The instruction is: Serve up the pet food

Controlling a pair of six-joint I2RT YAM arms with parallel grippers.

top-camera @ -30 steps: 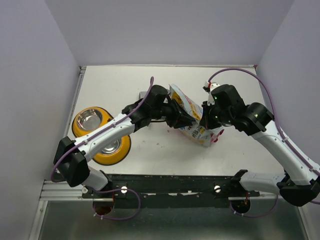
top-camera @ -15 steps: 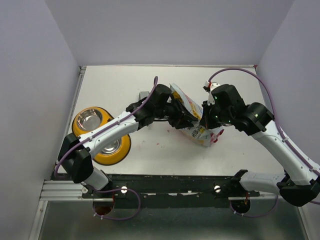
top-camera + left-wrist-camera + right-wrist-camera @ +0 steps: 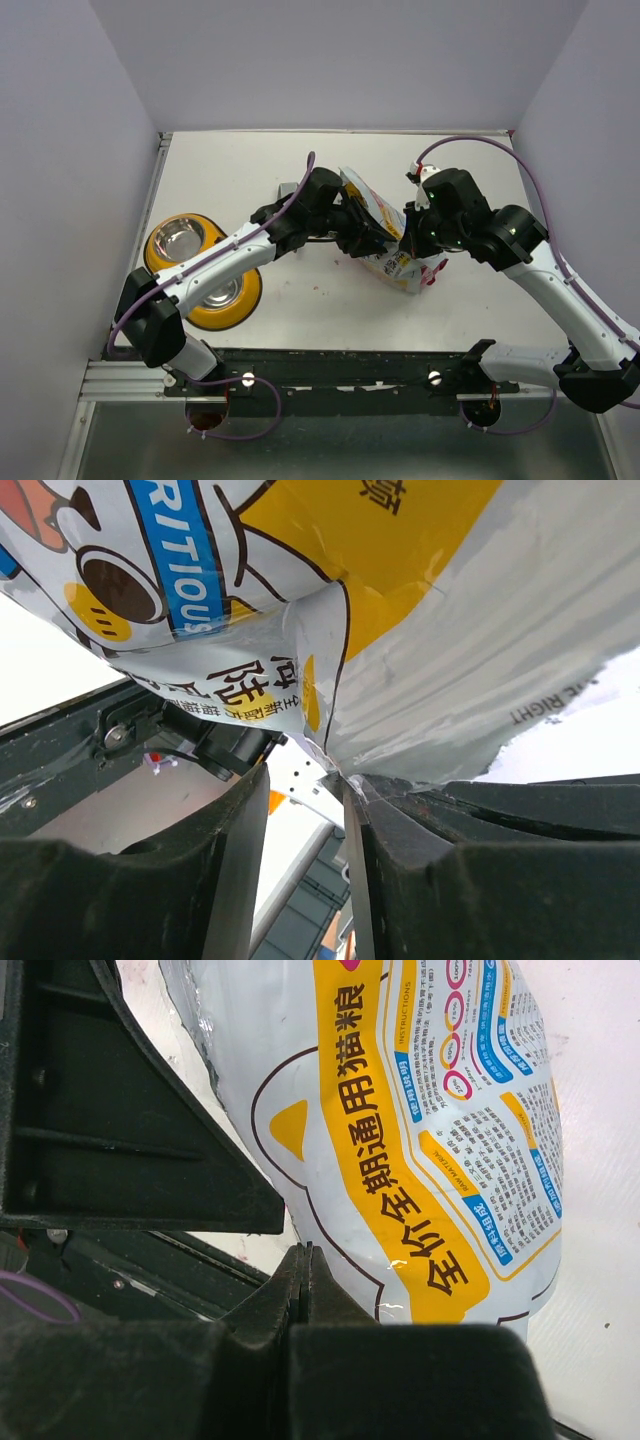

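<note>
Standing tilted on the counter (image 3: 330, 300), well to the right of the feeder (image 3: 152, 262), the bag (image 3: 395, 265) is flanked by both arms. Right jaws are pinched closed on its edge. Left jaws sit slightly apart, one touching its torn edge.

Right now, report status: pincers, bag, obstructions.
Right pincer shut on pet food bag. Left pincer open at its torn edge. No kibble seen in yellow feeder. Left arm crosses above it.
</note>
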